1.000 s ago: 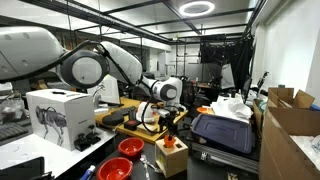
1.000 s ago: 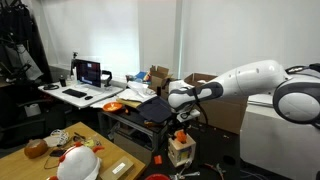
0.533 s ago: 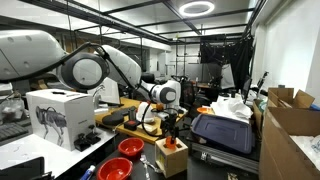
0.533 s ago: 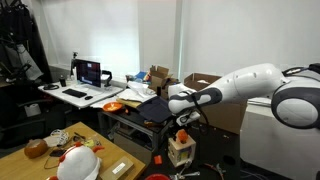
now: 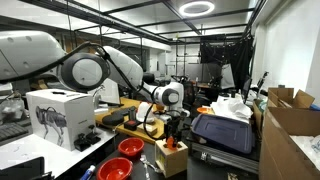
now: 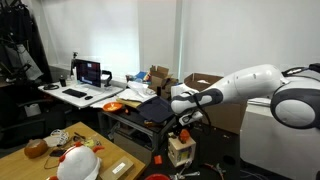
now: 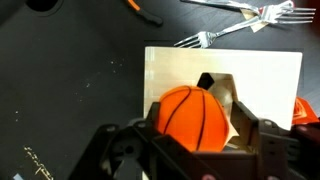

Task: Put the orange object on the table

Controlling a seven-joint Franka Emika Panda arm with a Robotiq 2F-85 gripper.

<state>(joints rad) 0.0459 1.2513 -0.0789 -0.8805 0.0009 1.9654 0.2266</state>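
Newly lowered against a second ago, the gripper [image 7: 196, 130] is set astride the orange ball [image 7: 192, 112], seated atop the wooden box [image 7: 265, 70]. Whether the fingers are clamped cannot be told. Lifting is judged next.

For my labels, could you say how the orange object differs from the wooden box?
The orange object is round, bright orange with dark seams; the wooden box is pale, flat-topped and square-cornered. The orange object is smaller than the wooden box.

The claw [image 7: 197, 132] grips the orange object [image 7: 192, 112] over a wooden box [image 7: 266, 74].
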